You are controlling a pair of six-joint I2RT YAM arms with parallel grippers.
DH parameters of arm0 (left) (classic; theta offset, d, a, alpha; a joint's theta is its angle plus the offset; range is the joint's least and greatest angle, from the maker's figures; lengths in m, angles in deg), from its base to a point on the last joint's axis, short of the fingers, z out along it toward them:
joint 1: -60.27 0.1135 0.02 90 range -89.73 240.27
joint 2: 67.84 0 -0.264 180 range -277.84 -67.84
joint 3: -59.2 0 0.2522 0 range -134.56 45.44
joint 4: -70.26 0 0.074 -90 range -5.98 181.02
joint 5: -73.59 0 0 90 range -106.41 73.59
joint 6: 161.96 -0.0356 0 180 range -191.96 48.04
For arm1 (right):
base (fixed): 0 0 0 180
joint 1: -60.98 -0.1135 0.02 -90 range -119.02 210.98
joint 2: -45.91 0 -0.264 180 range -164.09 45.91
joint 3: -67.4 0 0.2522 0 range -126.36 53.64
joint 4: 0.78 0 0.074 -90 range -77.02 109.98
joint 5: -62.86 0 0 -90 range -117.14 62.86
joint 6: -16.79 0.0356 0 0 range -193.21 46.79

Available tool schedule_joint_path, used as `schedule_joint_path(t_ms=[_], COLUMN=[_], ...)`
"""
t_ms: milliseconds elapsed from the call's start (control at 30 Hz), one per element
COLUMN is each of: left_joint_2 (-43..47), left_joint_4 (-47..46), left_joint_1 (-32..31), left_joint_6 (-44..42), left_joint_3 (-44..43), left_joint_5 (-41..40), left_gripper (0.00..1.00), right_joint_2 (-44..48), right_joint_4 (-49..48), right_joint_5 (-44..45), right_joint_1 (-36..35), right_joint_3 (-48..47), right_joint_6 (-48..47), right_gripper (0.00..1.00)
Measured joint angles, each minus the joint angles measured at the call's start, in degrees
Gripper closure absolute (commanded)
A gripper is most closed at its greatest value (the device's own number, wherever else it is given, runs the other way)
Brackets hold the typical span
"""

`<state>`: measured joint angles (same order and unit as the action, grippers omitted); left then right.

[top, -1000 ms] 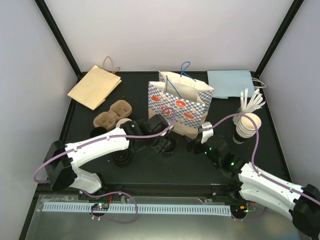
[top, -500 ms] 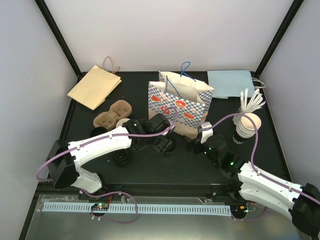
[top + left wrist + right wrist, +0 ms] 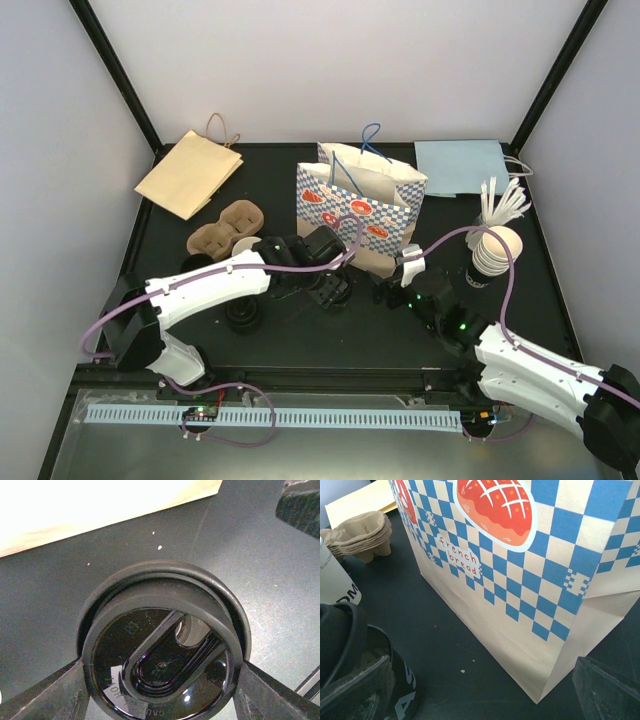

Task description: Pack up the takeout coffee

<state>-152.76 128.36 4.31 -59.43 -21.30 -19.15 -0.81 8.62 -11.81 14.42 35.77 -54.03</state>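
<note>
From above, the left gripper (image 3: 331, 289) covers whatever sits under it. In its wrist view the black lid (image 3: 160, 667) runs off the bottom edge, its embossed lettering only partly readable, and both fingers (image 3: 45, 697) are cropped at the lower corners. The checkered bag (image 3: 530, 590) overruns the right wrist view's top and right edges.

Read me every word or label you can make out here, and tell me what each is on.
"french bread": small white label on the blue-checked paper bag.
"AS": cut-off pale letters on the dark cup.
Print on the white cup: cut off and too blurred to read.
Raised lettering on the black lid: partly readable, "CAU" and "HOT".
</note>
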Motion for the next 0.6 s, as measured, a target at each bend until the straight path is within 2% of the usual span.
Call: schedule_joint_path(t_ms=[600], left_joint_2=[-2.5], left_joint_4=[1.4], left_joint_1=[0.0], left_joint_6=[-0.6], left_joint_3=[-1.0], left_joint_5=[0.5], left_gripper=[0.36], right_joint_2=[-0.9], right_joint_4=[-0.3], right_joint_5=[0.0], right_joint_1=[0.0], right_joint_3=[0.0], right_joint_6=[0.0], right_gripper=[0.00])
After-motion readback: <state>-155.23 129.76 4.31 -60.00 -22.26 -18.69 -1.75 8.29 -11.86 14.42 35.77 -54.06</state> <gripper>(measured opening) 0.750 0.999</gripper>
